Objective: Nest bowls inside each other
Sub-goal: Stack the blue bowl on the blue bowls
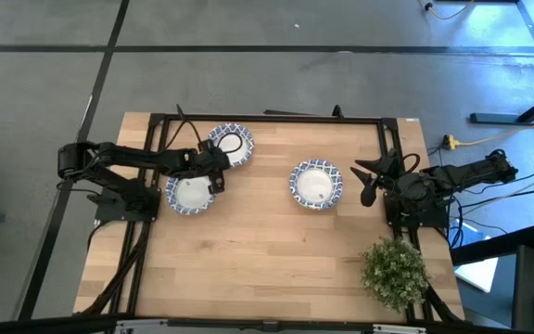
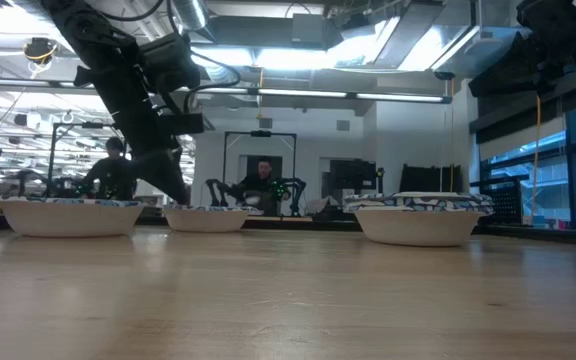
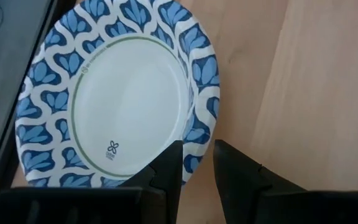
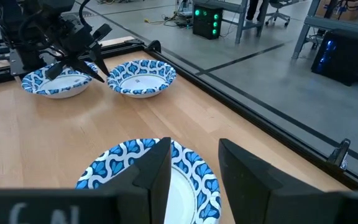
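My left hand (image 1: 213, 176), fingers slightly apart, is at the back bowl's (image 1: 190, 194) rim; my right hand (image 1: 371, 178), parted, empty, waits beside the right bowl (image 1: 315, 185).

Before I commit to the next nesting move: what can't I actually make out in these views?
- High view, straight down: whether the back bowl, left bowl or centre bowl is already a stack.
- Left wrist view: whether the open left tool touches the bowl rim between its fingers.
- Right wrist view: the centre bowl's near part, covered by the open right tool and the bottom edge.
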### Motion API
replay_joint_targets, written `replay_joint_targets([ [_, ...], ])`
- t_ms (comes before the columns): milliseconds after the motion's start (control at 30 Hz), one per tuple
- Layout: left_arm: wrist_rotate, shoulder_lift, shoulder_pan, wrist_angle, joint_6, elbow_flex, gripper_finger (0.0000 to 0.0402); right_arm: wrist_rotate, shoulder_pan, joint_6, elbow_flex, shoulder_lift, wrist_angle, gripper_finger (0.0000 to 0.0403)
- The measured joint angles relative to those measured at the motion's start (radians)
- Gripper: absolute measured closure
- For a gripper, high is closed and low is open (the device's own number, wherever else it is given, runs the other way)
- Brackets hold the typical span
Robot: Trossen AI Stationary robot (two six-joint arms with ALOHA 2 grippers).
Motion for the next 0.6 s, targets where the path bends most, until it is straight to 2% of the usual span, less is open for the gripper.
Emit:
replay_joint_targets([
  [200,0.005,0.0,0.0,-0.028,-0.001,0.0,0.0317,0.0,0.0,0.0,0.0,0.0,-0.005,0.0267],
  [467,-0.046,0.0,0.001,-0.03,0.0,0.0,0.0317,0.001,0.0,-0.004,0.0,0.0,-0.005,0.0267],
  [600,-0.018,0.002,0.01,-0.031,-0.001,0.0,0.0317,0.001,0.0,-0.004,0.0,0.0,-0.005,0.0267],
])
